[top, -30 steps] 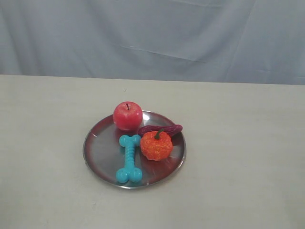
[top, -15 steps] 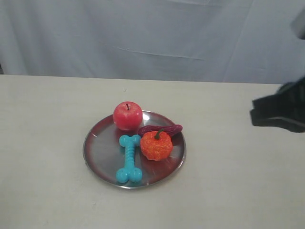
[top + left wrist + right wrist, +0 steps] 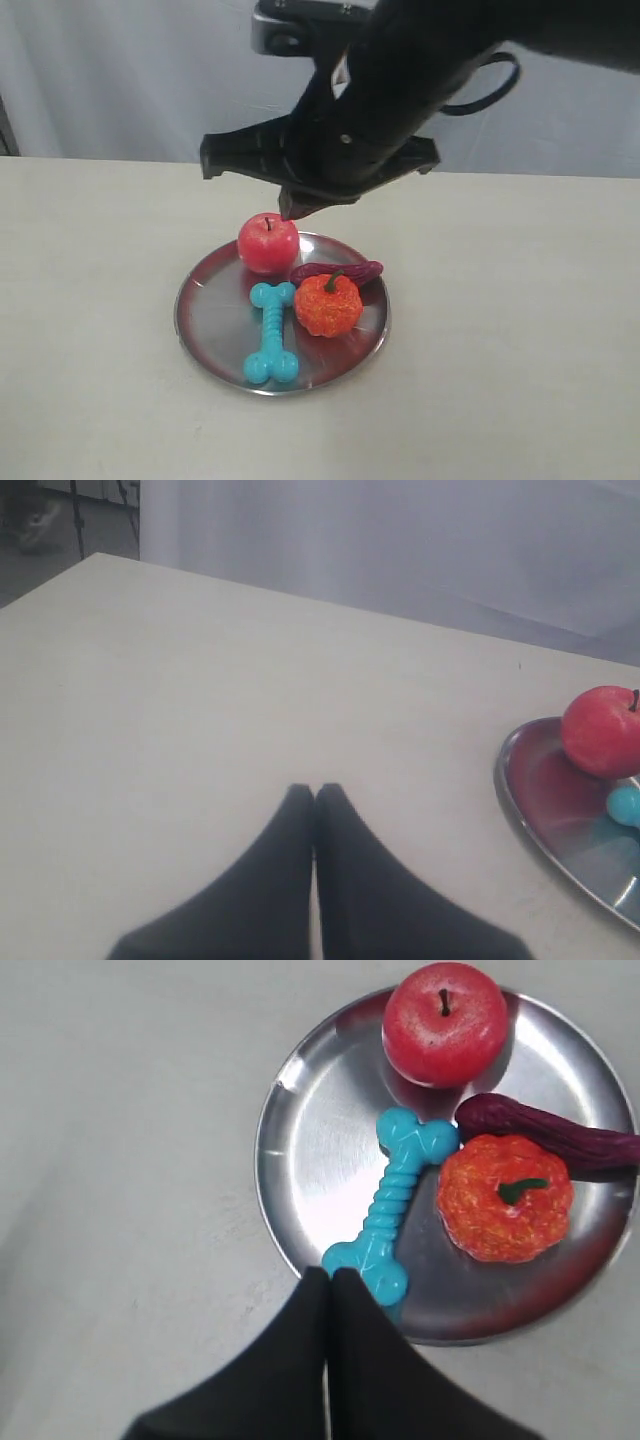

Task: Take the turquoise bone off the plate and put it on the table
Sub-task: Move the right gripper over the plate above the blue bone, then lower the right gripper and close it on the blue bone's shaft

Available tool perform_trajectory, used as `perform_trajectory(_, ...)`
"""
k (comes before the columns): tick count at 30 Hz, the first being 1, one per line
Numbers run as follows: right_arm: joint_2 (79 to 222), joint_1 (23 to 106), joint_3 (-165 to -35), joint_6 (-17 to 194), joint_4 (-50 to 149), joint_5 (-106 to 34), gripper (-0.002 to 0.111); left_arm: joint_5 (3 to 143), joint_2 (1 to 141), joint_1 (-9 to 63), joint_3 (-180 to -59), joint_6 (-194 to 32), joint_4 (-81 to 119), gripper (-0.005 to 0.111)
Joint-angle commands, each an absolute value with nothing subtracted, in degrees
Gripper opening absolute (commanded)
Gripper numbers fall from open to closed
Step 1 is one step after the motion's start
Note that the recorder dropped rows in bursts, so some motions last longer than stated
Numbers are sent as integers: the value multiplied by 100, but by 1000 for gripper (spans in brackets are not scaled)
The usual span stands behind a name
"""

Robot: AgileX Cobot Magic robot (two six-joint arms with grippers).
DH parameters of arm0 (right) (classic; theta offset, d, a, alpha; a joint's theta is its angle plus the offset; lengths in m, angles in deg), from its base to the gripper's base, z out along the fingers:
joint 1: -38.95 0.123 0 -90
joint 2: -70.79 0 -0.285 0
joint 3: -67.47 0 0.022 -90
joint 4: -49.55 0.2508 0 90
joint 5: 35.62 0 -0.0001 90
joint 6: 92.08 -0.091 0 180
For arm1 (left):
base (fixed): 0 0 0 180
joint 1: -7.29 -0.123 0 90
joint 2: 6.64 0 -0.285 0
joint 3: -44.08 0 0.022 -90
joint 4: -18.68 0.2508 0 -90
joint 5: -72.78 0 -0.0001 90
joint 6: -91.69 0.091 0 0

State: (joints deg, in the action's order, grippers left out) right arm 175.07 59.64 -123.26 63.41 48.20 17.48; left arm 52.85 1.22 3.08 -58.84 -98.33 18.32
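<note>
Bone [image 3: 271, 333] lies flat on the plate [image 3: 208, 325]. Right gripper [image 3: 329, 1276] hangs above the plate, jaws pressed together, holding nothing. Left gripper [image 3: 314, 792], beside the plate: same state.

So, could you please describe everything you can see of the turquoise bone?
The turquoise bone is a small toy, rubbery-looking, with a ribbed shaft and two knobs at each end. It lies flat on the plate, intact, one end near the rim, the other close by the red apple. Nothing grips it.
</note>
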Motion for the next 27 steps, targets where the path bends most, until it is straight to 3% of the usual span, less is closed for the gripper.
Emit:
perform_trajectory(1,18198,5990,-12758,6179,4812,1911,-1,5316,115,283,-5870,-9844,1826,0)
perform_trajectory(16,19632,5990,-12791,6179,4775,1038,-1,5316,115,283,-5870,-9844,1826,0)
perform_trajectory(27,19917,5990,-12791,6401,4303,983,0,5316,115,283,-5870,-9844,1826,0)
